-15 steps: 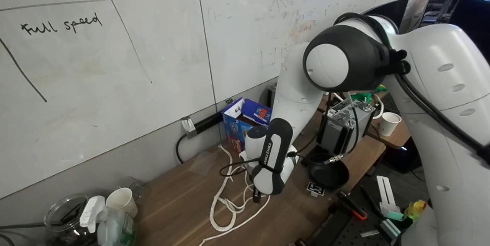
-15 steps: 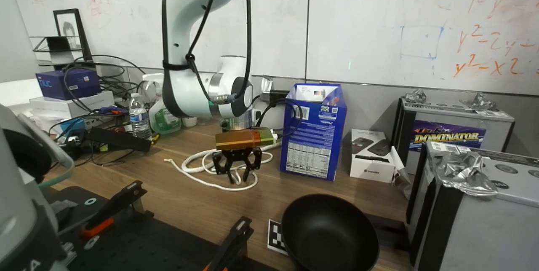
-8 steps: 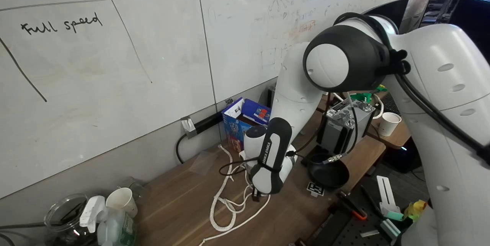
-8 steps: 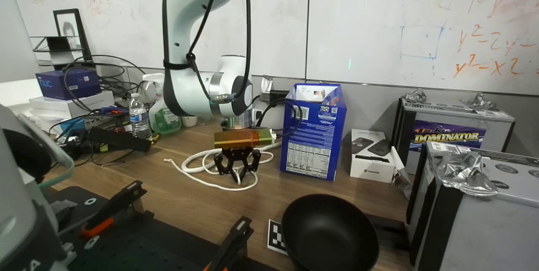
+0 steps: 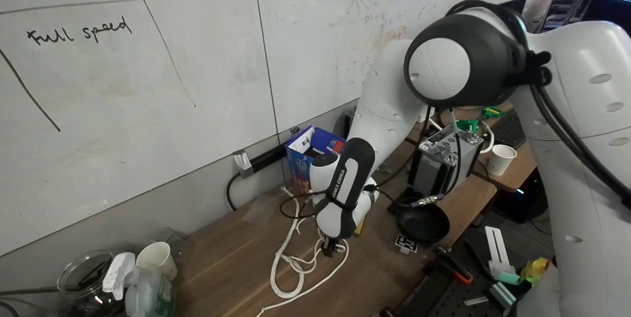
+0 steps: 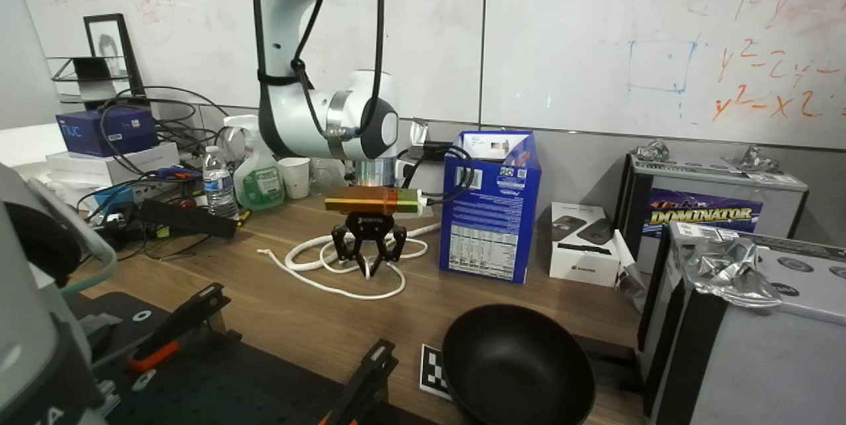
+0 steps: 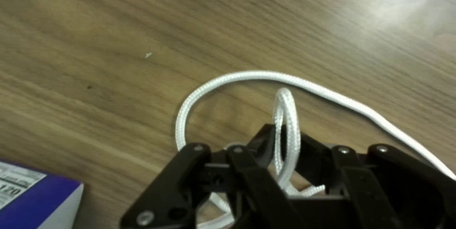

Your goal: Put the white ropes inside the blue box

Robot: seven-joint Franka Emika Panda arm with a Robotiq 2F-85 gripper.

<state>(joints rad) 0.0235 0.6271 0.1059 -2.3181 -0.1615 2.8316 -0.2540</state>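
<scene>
The white ropes lie in loose coils on the wooden table, in both exterior views [image 5: 274,272] [image 6: 370,297]. My gripper [image 6: 369,273] points down just above them, jaws drawn together. In the wrist view a small loop of white rope [image 7: 293,138] stands up pinched between the fingertips of the gripper [image 7: 280,129]. Beside the coils the blue box [image 6: 486,227] stands upright; its open top shows in an exterior view, where the arm covers part of the box [image 5: 298,166]. Only a corner of the blue box [image 7: 53,190] enters the wrist view, lower left.
A black pan [image 6: 519,359] sits toward the front, with grey units [image 6: 747,346] to its right. A white carton [image 6: 581,260] stands right of the box. Behind runs the whiteboard wall [image 6: 595,48]. A spray bottle [image 6: 261,180] and paper cup [image 5: 157,260] stand farther along the table.
The jaws have come together on the rope. Since then the gripper has risen a little and shifted slightly left in an exterior view, drawing a bit of rope up with it.
</scene>
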